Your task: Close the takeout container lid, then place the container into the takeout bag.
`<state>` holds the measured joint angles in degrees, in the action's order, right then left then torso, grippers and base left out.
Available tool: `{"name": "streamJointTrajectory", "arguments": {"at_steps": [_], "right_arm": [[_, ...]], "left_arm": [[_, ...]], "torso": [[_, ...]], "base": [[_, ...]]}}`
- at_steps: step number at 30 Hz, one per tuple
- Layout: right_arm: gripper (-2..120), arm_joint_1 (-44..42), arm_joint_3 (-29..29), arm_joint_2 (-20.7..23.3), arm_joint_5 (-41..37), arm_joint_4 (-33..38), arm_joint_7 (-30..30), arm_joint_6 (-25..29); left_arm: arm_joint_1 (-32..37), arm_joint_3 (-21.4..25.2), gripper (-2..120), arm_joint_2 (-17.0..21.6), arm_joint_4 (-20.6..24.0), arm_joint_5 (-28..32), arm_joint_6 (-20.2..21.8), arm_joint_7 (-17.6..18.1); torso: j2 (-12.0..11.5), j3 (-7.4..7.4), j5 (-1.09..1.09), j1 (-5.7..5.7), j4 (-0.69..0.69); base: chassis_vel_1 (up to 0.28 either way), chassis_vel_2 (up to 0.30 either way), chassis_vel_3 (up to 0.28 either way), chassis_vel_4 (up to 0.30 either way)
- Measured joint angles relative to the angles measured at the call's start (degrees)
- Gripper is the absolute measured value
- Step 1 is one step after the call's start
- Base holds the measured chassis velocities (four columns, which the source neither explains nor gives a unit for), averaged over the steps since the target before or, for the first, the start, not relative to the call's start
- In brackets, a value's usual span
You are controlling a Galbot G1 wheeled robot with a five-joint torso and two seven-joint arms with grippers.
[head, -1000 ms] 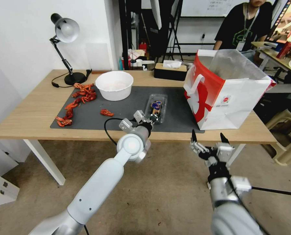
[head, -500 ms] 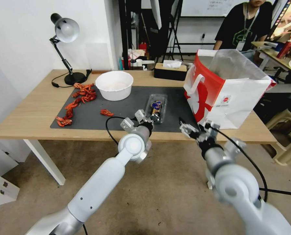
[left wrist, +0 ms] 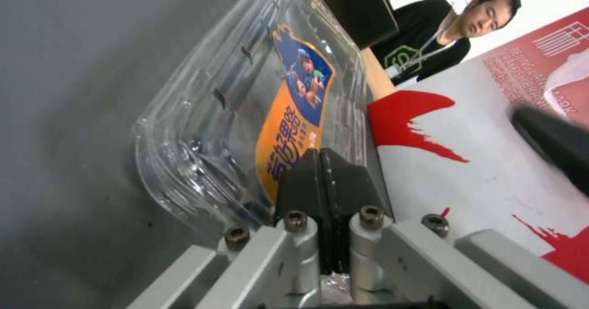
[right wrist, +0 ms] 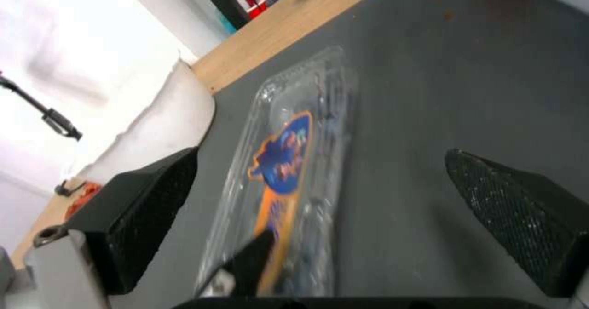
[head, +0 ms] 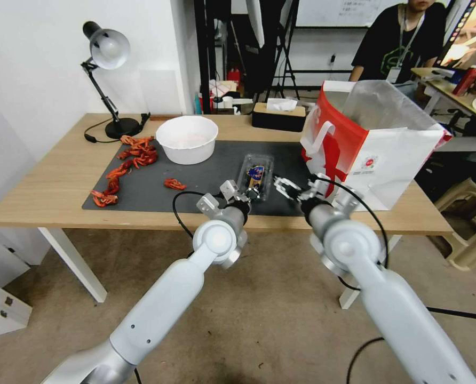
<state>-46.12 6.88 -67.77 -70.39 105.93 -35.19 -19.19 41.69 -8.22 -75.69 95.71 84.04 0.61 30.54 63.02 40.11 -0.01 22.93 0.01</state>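
Observation:
The takeout container [head: 255, 175], a small clear clamshell, lies flat on the dark mat [head: 206, 170], its lid [left wrist: 294, 97] down and carrying a blue-and-orange label. My left gripper [head: 247, 196] is at its near end, shut, with the fingertips [left wrist: 320, 171] resting against the lid's edge. Just right of the container my right gripper [head: 298, 188] hovers open, between it and the takeout bag [head: 377, 154]. In the right wrist view the container [right wrist: 288, 180] lies between the spread fingers [right wrist: 144, 212]. The white-and-red bag stands upright with its mouth open.
A white bowl [head: 187, 138] sits at the mat's back left, with red scraps [head: 126, 165] scattered beside it. A desk lamp [head: 107, 53] and a tissue box [head: 279, 114] stand along the table's far edge. A person sits behind the bag.
My right arm has come down a little and moved forward and left, to just beside the container. The left arm and container have stayed put.

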Motion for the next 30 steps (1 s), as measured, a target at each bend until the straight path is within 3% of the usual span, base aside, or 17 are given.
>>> {"name": "streamJointTrajectory", "arguments": {"at_steps": [8, 11, 16, 20, 30], "right_arm": [[96, 3.0, -1.5, -3.2, 1.3, -5.7, -0.1, -0.5], [82, 3.6, -1.9, -4.7, 1.9, -7.8, 0.0, -0.6], [68, 4.1, -2.2, -6.1, 2.4, -9.4, 0.0, -0.6], [48, 4.6, -2.3, -7.3, 3.0, -11.0, 0.2, -0.7], [16, 4.4, -1.9, -7.9, 3.7, -11.7, 0.4, -0.8]], "left_arm": [[0.3, 0.2, 0, 0.4, 0.2, 0.0, -0.1, 0.0], [0.4, 0.2, 0, 0.4, 0.3, -0.1, -0.1, -0.1], [0.4, 0.2, 0, 0.5, 0.3, -0.1, -0.1, -0.1], [0.3, 0.3, 0, 0.5, 0.4, -0.1, -0.2, -0.2], [0.4, 0.3, 0, 0.9, 0.9, -1.9, -0.4, -0.5]], "torso": [[0.0, 0.0, 0.0, 0.0, -0.01], [0.0, -0.01, 0.01, 0.0, -0.01], [0.0, -0.01, 0.01, 0.0, -0.01], [0.0, -0.01, 0.01, 0.0, -0.01], [0.0, -0.01, 0.01, 0.0, -0.01]], "base": [[0.0, 0.0, 0.0, 0.0], [0.0, 0.0, 0.0, 0.0], [0.0, 0.0, 0.0, 0.0], [0.0, 0.0, 0.0, 0.0], [0.0, 0.0, 0.0, 0.0]]}}
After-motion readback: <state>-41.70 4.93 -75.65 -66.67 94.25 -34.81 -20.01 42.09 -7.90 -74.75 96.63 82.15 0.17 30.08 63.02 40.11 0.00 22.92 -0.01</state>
